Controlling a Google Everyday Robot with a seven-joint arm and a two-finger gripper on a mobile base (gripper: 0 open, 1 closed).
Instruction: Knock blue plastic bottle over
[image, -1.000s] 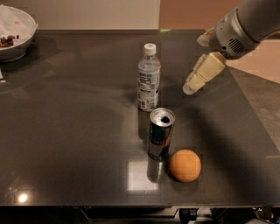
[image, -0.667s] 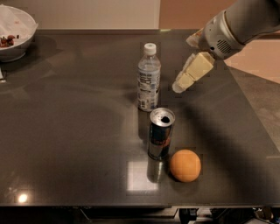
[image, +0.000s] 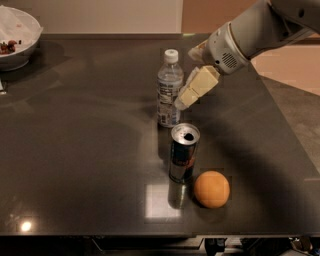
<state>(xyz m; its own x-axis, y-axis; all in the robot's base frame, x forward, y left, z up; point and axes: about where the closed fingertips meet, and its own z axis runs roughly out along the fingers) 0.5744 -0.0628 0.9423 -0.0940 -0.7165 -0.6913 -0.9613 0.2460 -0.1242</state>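
The blue plastic bottle (image: 169, 89) stands upright near the middle of the dark table, clear with a white cap and pale label. My gripper (image: 186, 99) comes in from the upper right, its cream-coloured fingers (image: 197, 86) right beside the bottle's right side at label height, touching or almost touching it.
A silver drink can (image: 183, 152) stands just in front of the bottle, and an orange (image: 212, 189) lies to the can's right. A white bowl (image: 15, 37) sits at the far left corner. The table's front edge (image: 150, 235) is near the can.
My gripper has moved left toward the bottle, from well to its right to right against its side. The bottle, can and orange have not moved.
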